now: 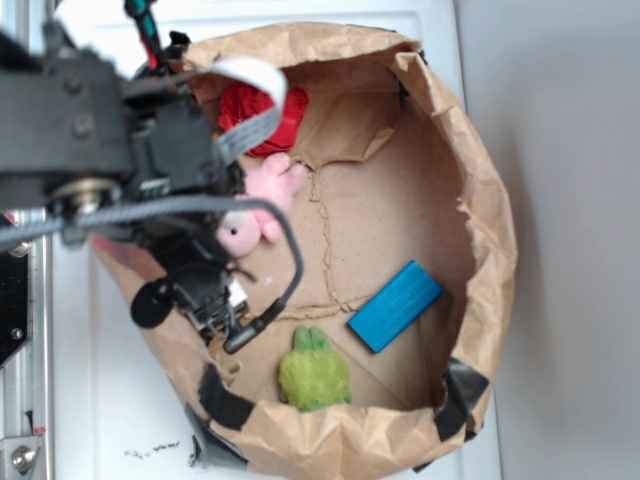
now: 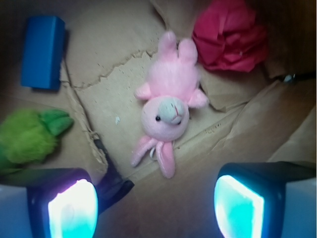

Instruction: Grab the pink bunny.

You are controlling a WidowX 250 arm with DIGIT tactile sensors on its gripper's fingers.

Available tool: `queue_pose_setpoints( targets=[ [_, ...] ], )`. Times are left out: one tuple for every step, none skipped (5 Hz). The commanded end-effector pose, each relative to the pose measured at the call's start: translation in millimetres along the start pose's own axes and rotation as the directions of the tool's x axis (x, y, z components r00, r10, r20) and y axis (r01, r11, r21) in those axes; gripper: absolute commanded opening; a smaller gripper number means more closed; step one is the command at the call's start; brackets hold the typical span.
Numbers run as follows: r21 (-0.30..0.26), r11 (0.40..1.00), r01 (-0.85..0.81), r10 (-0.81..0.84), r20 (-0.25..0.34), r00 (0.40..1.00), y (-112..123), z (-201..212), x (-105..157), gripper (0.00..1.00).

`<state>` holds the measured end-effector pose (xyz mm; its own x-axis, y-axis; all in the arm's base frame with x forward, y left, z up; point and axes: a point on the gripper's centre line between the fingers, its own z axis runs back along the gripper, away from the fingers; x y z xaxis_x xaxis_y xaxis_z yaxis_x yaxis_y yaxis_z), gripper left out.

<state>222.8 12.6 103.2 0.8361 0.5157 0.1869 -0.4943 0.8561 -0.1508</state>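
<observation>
- Gripper (image 2: 153, 208) of the WidowX arm hangs inside a crumpled brown paper tub (image 1: 490, 200), near its left wall in the exterior view; the wrist view shows its two fingers (image 2: 69, 206) spread well apart, glowing pale cyan, with nothing between them.
- Pink bunny (image 2: 168, 106) lies on its back on the cardboard floor (image 1: 390, 210) of the tub, face up, with dark eyes and a paler muzzle; in the wrist view its floppy ears point toward the gripper and its feet point away.
- The bunny sits just ahead of the open fingers in the wrist view, roughly centred between them and not touched by either.
- In the exterior view the pink bunny (image 1: 268, 195) is partly hidden behind the arm's black body and grey cable.
- Red crumpled wad (image 2: 230, 34) lies just beyond the bunny's feet, close beside it, against the far wall of the tub.
- Green plush toy (image 1: 313, 370) rests near the tub's front rim, well apart from the bunny.
- Blue block (image 1: 395, 305) lies flat on the floor toward the right side, apart from the other items.
- The tub stands on a white surface (image 1: 110, 400); black tape patches show on its lower rim.
</observation>
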Motion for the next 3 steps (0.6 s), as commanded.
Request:
queue_pose_setpoints(
  targets=[
    [-0.007, 1.0, -0.019, 0.019, 0.057, 0.998, -3, 2, 11, 1.0],
    [-0.002, 0.999, -0.039, 0.039, 0.064, 0.997, -1, 4, 17, 1.0],
    [0.035, 0.999, -0.037, 0.035, 0.073, 0.997, 5, -10, 21, 1.0]
  ],
)
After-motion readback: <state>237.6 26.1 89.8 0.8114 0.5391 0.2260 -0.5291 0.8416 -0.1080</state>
